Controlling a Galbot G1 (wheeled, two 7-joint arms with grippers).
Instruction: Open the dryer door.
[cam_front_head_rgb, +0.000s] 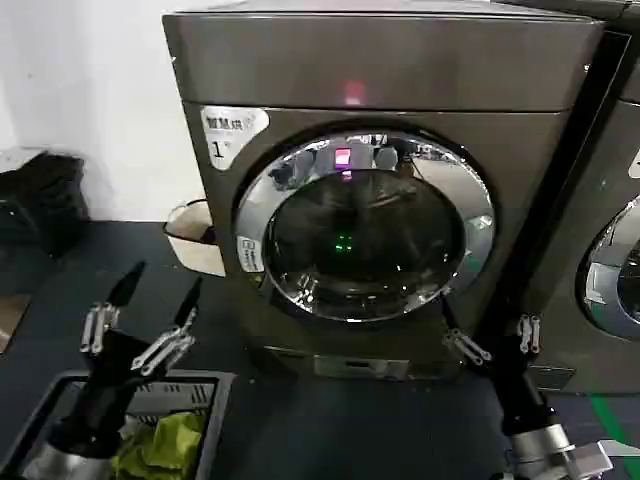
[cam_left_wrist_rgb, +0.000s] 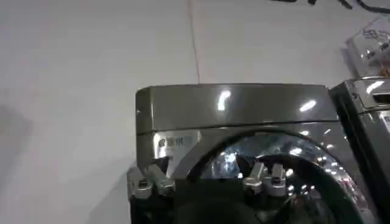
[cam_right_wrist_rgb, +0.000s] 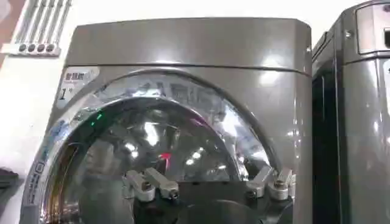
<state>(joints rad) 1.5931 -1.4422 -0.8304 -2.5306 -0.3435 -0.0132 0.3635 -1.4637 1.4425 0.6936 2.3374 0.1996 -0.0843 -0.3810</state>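
**Door shut, both my claws spread and short of it**

The big round chrome-rimmed dark-glass dryer door sits closed in the front of the bronze-grey metal dryer; I judge it stiff, hinged and slippery on that polished rim. My right gripper hangs spread by the door's lower right edge, the likeliest hold; my left gripper waits released over a basket. No handle or latch can be made out.

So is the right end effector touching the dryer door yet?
Apart. In the head view the right end effector hangs open below and right of the dryer door, with its left fingertip visually overlapping the chrome rim's edge.
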